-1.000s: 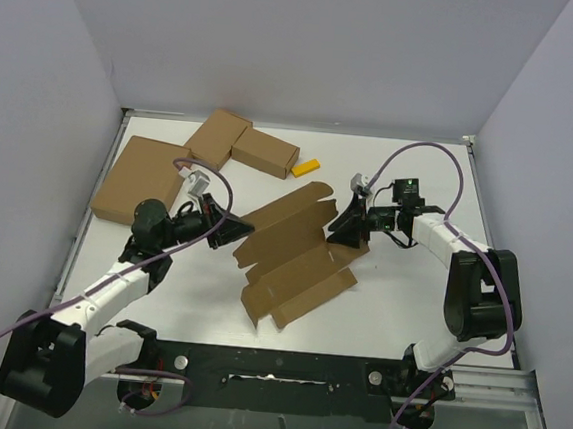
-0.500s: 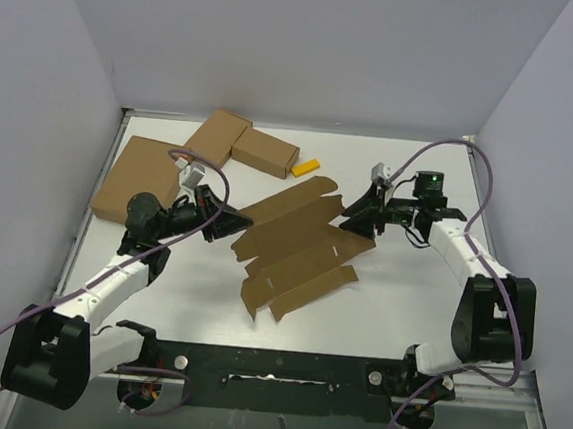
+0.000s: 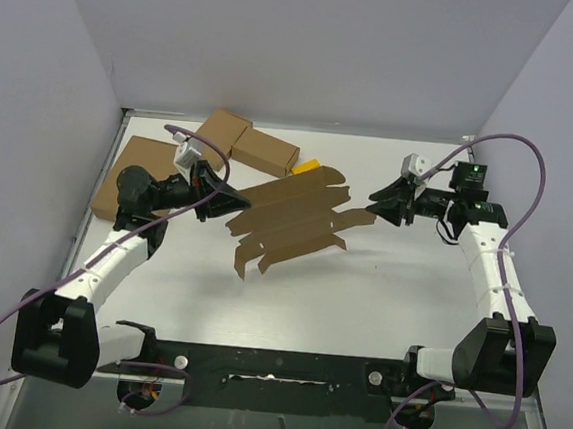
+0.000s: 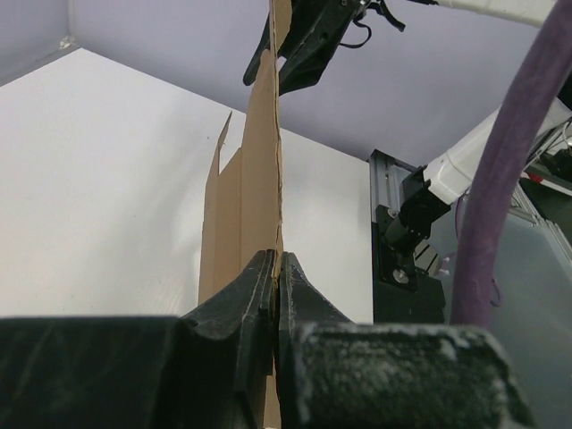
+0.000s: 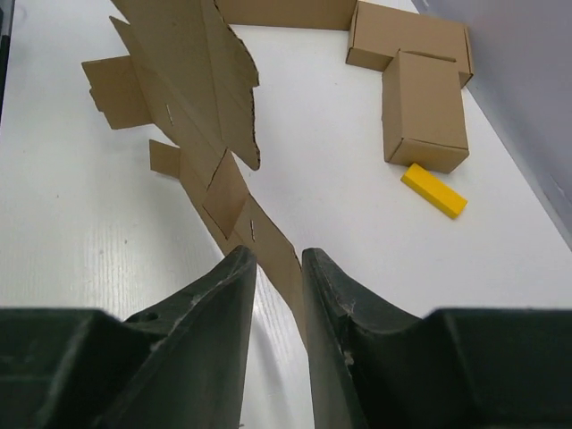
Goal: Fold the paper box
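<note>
You had the paper box [image 3: 291, 220] as a flat die-cut sheet, not yet folded, raised above the middle of the worktop [image 3: 391, 284] between the two arms. Your left hand [image 3: 229, 206] was closed tight on the left edge of the sheet; the left wrist view showed both fingers pressed on the cardboard with no gap. Your right hand [image 3: 376, 204] stood at the right end of the sheet with one narrow flap between its fingers. There the fingers were apart, and some white worktop showed beside the flap, so I judge this hand was open and not yet pinching.

To do this step well, I think you should have closed the right hand squarely on the flap, close to its crease line and not on the thin tip. The left pinch should stay firm, and the hands should not pull away from each other, because the notched card may tear. Bending along a scored line, with the sheet lowered to the worktop for support, would probably give a cleaner fold.

The count was: one die-cut sheet, two small brown cartons [image 3: 243, 142] touching at a corner at the far left, one larger flat carton [image 3: 135, 166] left of them, one yellow block [image 5: 433, 190], and two hands.
</note>
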`<control>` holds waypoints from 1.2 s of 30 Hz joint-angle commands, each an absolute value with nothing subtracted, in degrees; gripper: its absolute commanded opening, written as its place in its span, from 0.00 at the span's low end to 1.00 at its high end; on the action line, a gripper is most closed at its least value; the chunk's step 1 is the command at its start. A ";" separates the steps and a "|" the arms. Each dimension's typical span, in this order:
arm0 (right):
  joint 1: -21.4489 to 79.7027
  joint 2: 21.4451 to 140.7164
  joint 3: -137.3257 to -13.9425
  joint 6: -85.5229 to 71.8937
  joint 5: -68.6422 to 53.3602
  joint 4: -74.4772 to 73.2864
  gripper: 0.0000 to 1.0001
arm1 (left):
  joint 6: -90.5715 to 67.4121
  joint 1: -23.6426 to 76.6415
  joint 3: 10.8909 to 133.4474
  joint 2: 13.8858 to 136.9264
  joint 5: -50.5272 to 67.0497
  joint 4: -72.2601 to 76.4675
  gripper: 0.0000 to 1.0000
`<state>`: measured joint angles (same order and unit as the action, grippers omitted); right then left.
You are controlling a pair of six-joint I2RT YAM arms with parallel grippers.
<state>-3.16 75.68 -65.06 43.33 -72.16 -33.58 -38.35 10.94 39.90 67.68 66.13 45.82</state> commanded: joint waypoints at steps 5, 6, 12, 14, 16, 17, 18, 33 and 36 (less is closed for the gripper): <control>1.33 74.86 -68.58 53.27 -67.64 -38.07 0.26 | -47.47 8.44 49.37 73.76 76.08 63.26 0.00; 2.53 74.50 -68.37 54.08 -66.96 -37.75 0.26 | -48.70 8.44 49.63 74.20 76.31 64.86 0.00; 4.83 74.56 -71.00 51.89 -67.90 -37.00 0.26 | -53.30 8.44 50.22 75.58 77.90 69.83 0.00; 5.11 74.79 -71.45 51.34 -69.06 -37.30 0.27 | -53.41 8.44 50.15 75.58 78.04 69.99 0.00; 5.99 74.79 -70.95 52.26 -70.41 -38.15 0.28 | -53.79 8.50 50.24 75.59 78.05 70.44 0.00; 6.25 74.75 -70.70 53.06 -71.13 -38.86 0.31 | -54.14 8.51 50.19 75.63 78.05 70.79 0.00; 6.51 74.67 -70.36 53.45 -71.82 -39.27 0.33 | -54.57 8.52 50.20 75.65 78.00 71.24 0.00; 9.53 74.60 -65.66 53.09 -78.21 -37.49 0.42 | -56.07 8.53 49.47 76.25 77.26 74.82 0.00; 10.12 74.86 -64.17 47.64 -77.35 -31.78 0.42 | -57.04 8.53 49.33 76.51 77.26 76.06 0.00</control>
<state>9.08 75.59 -65.60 53.32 -75.11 -39.44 -55.40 8.73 47.92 75.85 77.49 70.98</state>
